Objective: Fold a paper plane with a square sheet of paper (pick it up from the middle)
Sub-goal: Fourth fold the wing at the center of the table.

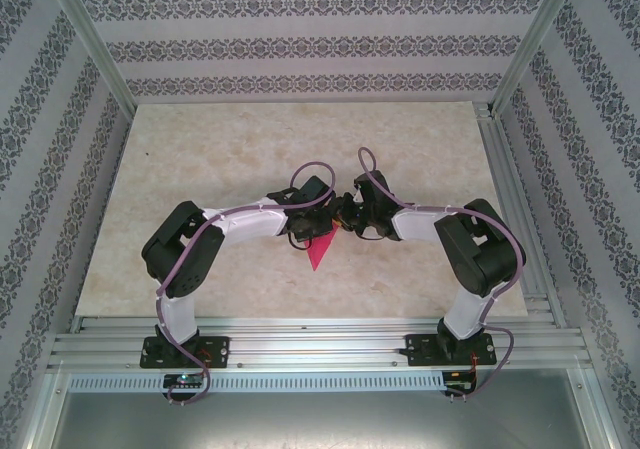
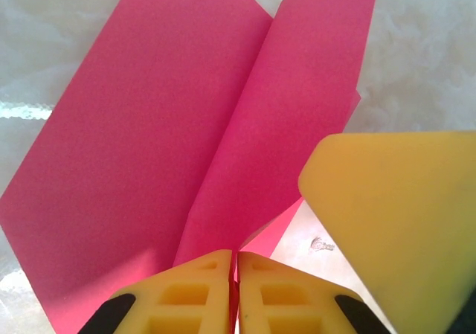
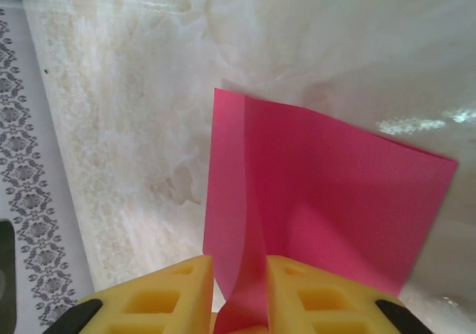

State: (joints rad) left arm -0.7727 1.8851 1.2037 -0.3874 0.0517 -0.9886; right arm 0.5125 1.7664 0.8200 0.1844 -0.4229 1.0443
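paper (image 2: 149, 140): thin, floppy; best held at its middle fold.
left gripper (image 2: 236, 263): pressed together on the fold, six o'clock.
right gripper (image 3: 239, 274): pinching a raised ridge, six o'clock.

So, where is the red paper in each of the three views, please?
Top external: the paper is a small red point near the centre of the table.
Left wrist: the paper covers the left and middle, with one flap lifted and its near end pinched in the left gripper.
Right wrist: the paper is right of centre and runs down between the right gripper fingers.
Shared landmark: the pale marbled table.
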